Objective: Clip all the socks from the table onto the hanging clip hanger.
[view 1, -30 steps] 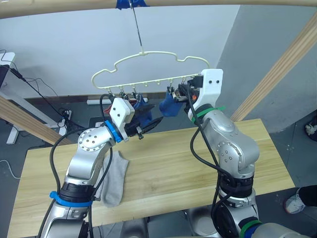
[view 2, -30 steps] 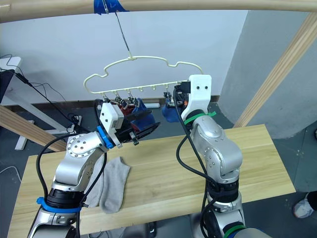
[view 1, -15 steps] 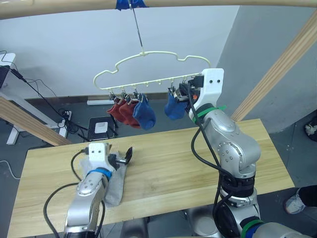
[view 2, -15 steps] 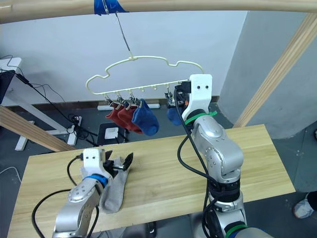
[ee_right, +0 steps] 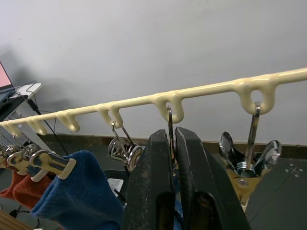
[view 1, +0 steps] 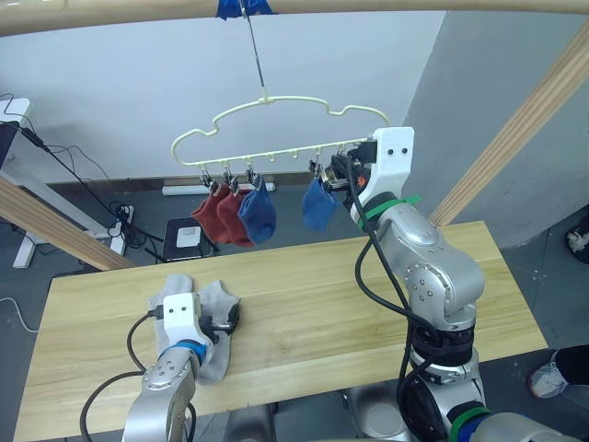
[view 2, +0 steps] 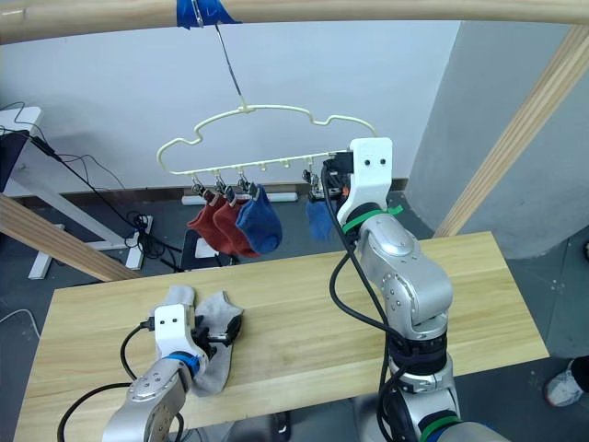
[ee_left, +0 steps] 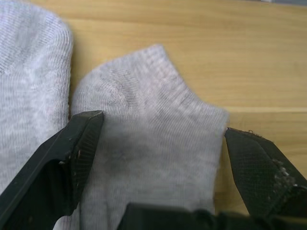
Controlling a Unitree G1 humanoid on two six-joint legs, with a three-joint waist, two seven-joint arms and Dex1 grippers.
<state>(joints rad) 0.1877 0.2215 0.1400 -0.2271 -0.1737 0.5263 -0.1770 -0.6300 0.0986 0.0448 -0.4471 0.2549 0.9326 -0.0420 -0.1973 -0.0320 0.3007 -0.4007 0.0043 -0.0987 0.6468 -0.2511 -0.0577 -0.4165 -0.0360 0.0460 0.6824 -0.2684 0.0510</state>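
The pale-yellow clip hanger (view 1: 264,97) hangs from a hook above the table (view 1: 368,295). Two rust-red socks (view 1: 217,215) and a blue sock (view 1: 258,212) hang from clips at its left, and another blue sock (view 1: 317,204) hangs further right. Two light grey socks (view 1: 180,287) lie side by side on the table's left part. My left gripper (ee_left: 158,143) is low on the table and open, with one finger (ee_left: 72,158) on each side of a grey sock (ee_left: 153,120). My right gripper (ee_right: 173,136) is up at the hanger bar (ee_right: 139,99), shut on a metal clip.
A thick wooden pole (view 1: 368,5) runs across the top. Slanted wooden beams stand at the right (view 1: 525,120) and left (view 1: 55,230). Cables and a small dark device (view 1: 189,237) lie on the floor behind the table.
My left arm has dropped from the hanger to the table and its open gripper has settled over a grey sock. The left blue sock now hangs free and sways. The right gripper has stayed put.
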